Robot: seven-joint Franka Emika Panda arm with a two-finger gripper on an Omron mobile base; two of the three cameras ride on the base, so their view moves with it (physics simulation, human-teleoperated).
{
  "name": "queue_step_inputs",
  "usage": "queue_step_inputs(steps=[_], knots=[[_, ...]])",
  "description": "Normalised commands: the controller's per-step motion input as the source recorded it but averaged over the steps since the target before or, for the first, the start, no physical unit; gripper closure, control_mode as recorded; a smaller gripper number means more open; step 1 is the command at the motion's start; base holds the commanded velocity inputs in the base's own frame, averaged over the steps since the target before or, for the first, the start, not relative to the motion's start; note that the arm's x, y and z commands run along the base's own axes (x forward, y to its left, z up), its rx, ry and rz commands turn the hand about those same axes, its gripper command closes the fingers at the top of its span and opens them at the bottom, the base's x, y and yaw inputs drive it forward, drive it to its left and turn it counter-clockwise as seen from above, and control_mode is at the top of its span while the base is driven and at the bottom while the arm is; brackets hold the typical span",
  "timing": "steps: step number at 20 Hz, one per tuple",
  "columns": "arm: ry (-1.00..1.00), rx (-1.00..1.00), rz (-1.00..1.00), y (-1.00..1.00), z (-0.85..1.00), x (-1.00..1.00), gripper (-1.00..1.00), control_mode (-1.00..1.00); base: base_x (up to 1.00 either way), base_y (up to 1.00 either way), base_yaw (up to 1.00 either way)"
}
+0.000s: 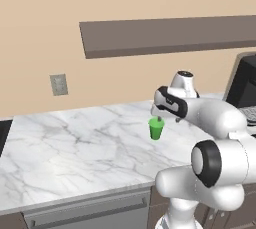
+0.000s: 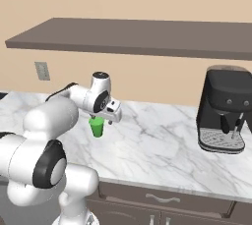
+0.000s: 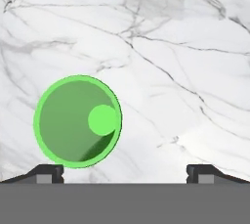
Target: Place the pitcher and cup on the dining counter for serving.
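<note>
The small green cup [image 1: 156, 130] [image 2: 97, 128] stands upright on a marble kitchen worktop [image 1: 75, 148] [image 2: 162, 135] over dark cabinets. My gripper [image 1: 168, 119] [image 2: 102, 119] hangs just above it, pointing down, open and holding nothing. In the hand view I look straight into the cup [image 3: 77, 120]. It sits left of the midpoint of the gripper [image 3: 125, 173], close to the left fingertip [image 3: 46, 173]. The pitcher and the dining counter are out of view.
A black coffee machine [image 2: 224, 111] [image 1: 245, 88] stands at the worktop's right end. A brown wall shelf [image 1: 170, 35] [image 2: 138, 37] runs above the counter, and a wall outlet [image 1: 59, 84] [image 2: 42, 70] is set into the beige wall on the left.
</note>
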Motion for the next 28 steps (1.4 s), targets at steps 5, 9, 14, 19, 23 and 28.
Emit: queue_step_inputs(steps=[5,9,14,19,23,28], knots=[[0.0,0.0,0.0,0.0,-0.32,0.01,-1.0,-1.0,0.0,0.0,0.0],[0.0,0.0,0.0,0.0,-0.24,0.06,-1.0,-1.0,0.0,0.0,0.0],[0.0,0.0,0.0,0.0,-0.12,0.13,-1.0,-1.0,0.0,0.0,0.0],[0.0,0.0,0.0,0.0,-0.1,0.05,-1.0,-1.0,0.0,0.0,0.0],[0.0,0.0,0.0,0.0,-0.1,0.08,-1.0,-1.0,0.0,0.0,0.0],[0.0,0.0,0.0,0.0,-0.2,0.0,-1.0,-1.0,0.0,0.0,0.0]])
